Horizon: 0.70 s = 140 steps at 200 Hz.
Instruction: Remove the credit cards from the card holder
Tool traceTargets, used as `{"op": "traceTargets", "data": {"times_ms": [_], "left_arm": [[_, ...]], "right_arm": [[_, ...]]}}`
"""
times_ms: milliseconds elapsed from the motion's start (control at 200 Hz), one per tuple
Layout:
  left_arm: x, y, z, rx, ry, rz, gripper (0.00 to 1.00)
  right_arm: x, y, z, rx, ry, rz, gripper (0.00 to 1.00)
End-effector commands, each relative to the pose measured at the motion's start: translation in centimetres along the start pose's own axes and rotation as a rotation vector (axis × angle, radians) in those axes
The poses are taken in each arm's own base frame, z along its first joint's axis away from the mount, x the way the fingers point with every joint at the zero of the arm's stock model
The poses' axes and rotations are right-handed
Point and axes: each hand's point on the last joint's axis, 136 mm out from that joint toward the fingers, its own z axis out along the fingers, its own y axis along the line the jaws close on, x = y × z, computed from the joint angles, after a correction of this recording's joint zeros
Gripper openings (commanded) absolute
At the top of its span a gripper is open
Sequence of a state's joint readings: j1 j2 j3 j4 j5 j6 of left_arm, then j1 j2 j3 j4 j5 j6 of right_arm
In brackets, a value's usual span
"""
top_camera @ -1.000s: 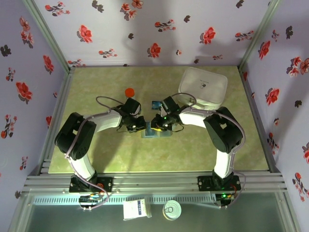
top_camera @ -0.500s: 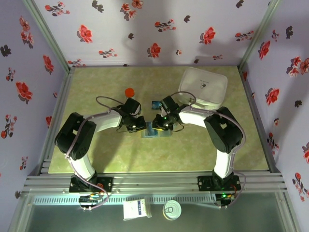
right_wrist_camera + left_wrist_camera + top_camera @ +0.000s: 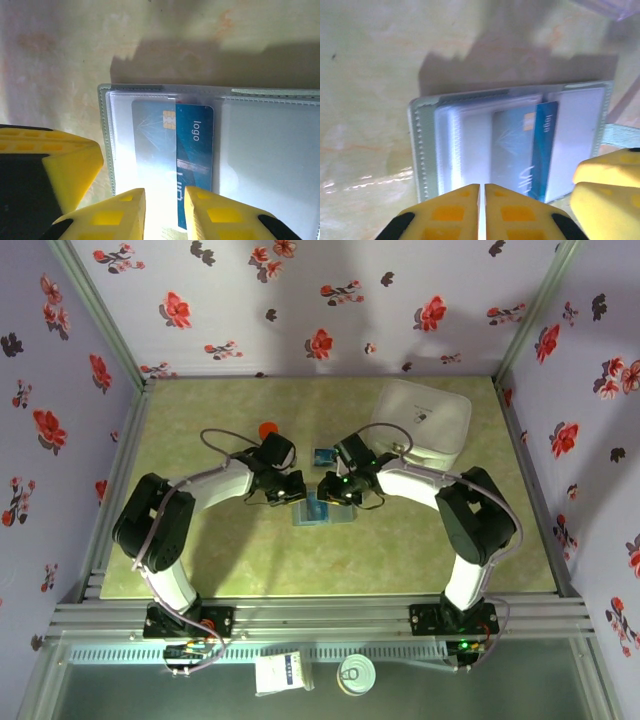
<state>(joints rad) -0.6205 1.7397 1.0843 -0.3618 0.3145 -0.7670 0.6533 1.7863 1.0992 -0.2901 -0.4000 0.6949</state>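
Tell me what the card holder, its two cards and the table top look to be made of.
Card holder: soft grey-green faux leather or vinyl, judging by the stitched edge, with clear glossy plastic sleeves that glare. Dark blue card and paler chip card: stiff printed plastic, probably. Table top: smooth marbled laminate, faintly reflective.

Cards (image 3: 194, 145) lie in the holder (image 3: 322, 513) on the tabletop (image 3: 220, 560); a box (image 3: 425, 420) stands behind-right of the holder.
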Motion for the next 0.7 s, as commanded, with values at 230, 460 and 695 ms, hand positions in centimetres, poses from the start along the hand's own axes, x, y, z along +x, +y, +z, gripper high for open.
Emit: {"op": "traceTargets", "data": {"times_ms": [230,460,695], "left_arm": [[1.1,0.3,1.8,-0.042,0.056,0.031,0.01],[1.9,1.5,2.9,-0.075,0.09,0.022,0.0],[2.1,2.1,2.7,-0.097,0.088,0.019,0.0]], "right_arm": [[0.3,-1.0,0.0,-0.042,0.019,0.035,0.28],[0.2,-1.6,1.2,-0.048,0.04,0.054,0.28],[0.4,-1.9,2.2,-0.071,0.061,0.077,0.27]]}}
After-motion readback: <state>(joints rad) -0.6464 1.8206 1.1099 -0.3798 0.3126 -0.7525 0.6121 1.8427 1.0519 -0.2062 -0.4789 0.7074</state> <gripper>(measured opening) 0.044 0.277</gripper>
